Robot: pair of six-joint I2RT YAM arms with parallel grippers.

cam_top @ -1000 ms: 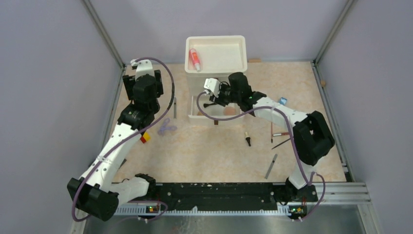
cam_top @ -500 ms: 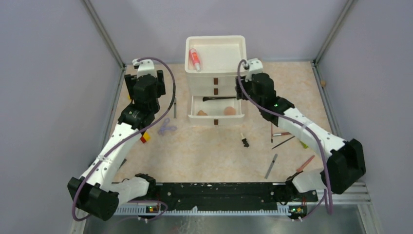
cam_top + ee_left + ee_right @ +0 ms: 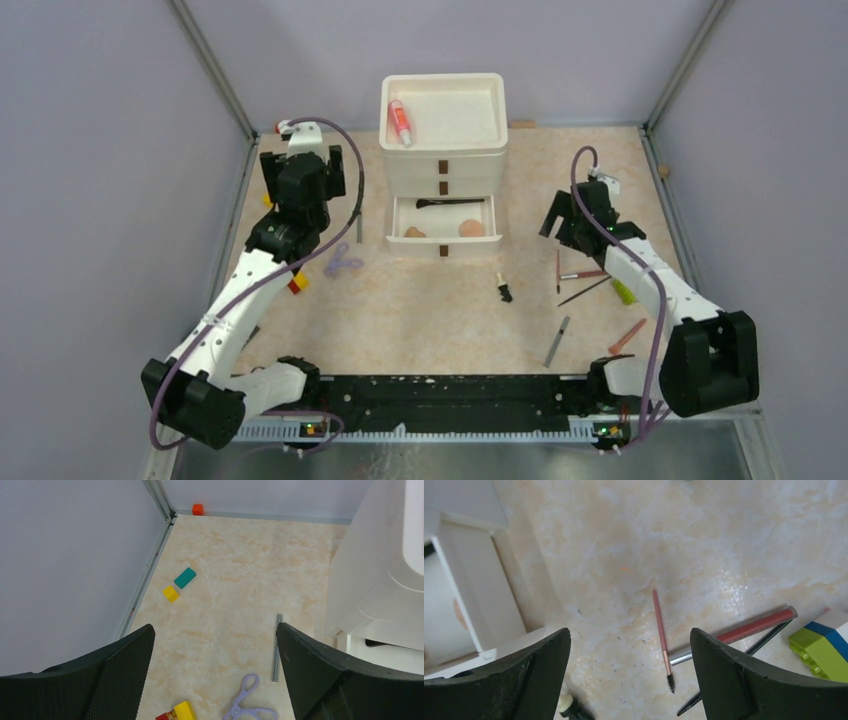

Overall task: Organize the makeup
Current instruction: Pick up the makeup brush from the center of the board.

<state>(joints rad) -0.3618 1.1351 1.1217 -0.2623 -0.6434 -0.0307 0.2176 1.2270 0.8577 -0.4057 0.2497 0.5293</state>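
Drawers (image 3: 443,160) stand left of my right claw (image 3: 629,635), with the bottom drawer (image 3: 443,228) pulled out and sponges (image 3: 470,228) inside. The squeeze tube (image 3: 400,122) is on top: light, round, probably rolls.

Right claw is spread wide and empty. The pink brush (image 3: 662,640) lies flat right under it, between the fingers. I judge it light, stiff and thin, so I'd pinch across mid-handle, away from the bristles.

The red pencil (image 3: 744,630) and black stick (image 3: 744,665) crowd the claw's right side, with a green block (image 3: 819,650) beyond them.

The tabletop (image 3: 420,310) is glossy and hard, so I expect skidding, and the fingers must nearly touch down.

Left claw (image 3: 215,630) is also wide and empty, with a grey stick (image 3: 275,647) by its right finger and scissors (image 3: 247,705) below.
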